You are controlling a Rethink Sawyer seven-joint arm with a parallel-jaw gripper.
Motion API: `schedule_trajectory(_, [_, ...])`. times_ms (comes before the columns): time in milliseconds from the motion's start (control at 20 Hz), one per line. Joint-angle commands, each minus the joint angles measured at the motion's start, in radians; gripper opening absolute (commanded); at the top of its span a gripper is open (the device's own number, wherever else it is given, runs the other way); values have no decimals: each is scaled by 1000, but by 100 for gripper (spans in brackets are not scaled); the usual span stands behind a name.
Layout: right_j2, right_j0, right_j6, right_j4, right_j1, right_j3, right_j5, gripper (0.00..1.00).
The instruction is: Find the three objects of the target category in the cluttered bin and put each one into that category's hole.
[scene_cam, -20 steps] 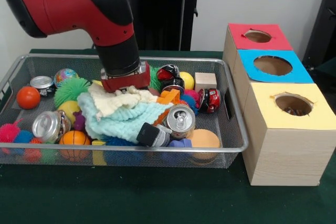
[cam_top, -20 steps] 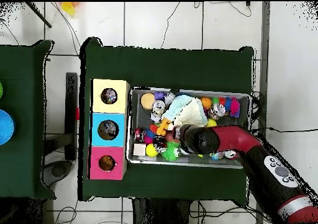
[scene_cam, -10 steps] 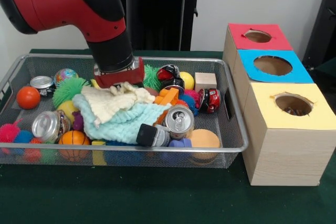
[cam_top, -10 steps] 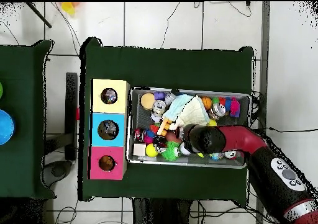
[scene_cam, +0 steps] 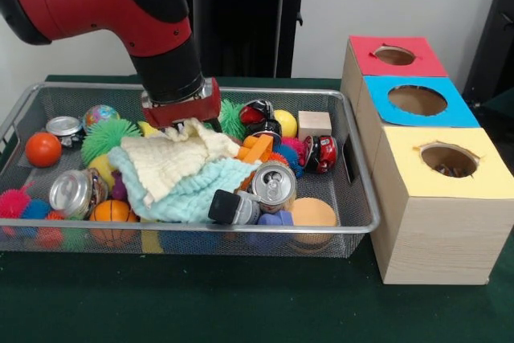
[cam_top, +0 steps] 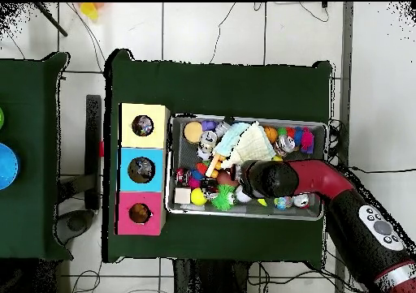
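The claw sits low over the rear middle of the wire bin, its tips buried in the top edge of a cream cloth. The red wrist block covers most of the fingers, so whether the cloth is pinched or merely touched cannot be told. In the overhead view the arm's dark end hides the claw altogether.

The cream cloth lies draped over a mint green cloth, and the two together cover much of the bin's middle, hiding whatever lies beneath. Just behind the claw a green spiky ball peeks out, half hidden by the wrist. To its left a larger green spiky ball rests beside a crushed can and a globe-patterned ball. An orange ball sits against the left wall.

In front of the cloths, a silver can points its top at the camera, with a dark capped item beside it that is hard to identify. Another can lies at the left above a small basketball.

Right of the bin on the green tabletop stand three boxes with holes: red, blue and yellow. Something dark shows inside the yellow one, too dim to name.
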Motion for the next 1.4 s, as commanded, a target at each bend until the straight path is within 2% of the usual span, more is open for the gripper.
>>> schedule_trajectory(50, [80, -36, -317, -64, 36, -75, -38, 100])
schedule_trajectory(200, [93, -44, -314, -70, 38, -70, -50, 100])
schedule_trajectory(350, [91, -24, -320, -57, 26, -98, 8, 100])
schedule_trajectory(800, [126, -41, -324, -74, 43, -102, -40, 100])
schedule_trajectory(1000, [124, -19, -327, -98, 27, -117, -24, 100])
schedule_trajectory(1100, [118, 7, -294, -162, -27, -109, -86, 100])
schedule_trajectory(1200, [112, 18, -261, -177, -36, -113, -104, 100])
schedule_trajectory(1300, [91, 33, -190, -206, -69, -99, -143, 100])
schedule_trajectory(1400, [72, 38, -137, -196, -80, -87, -131, 100])
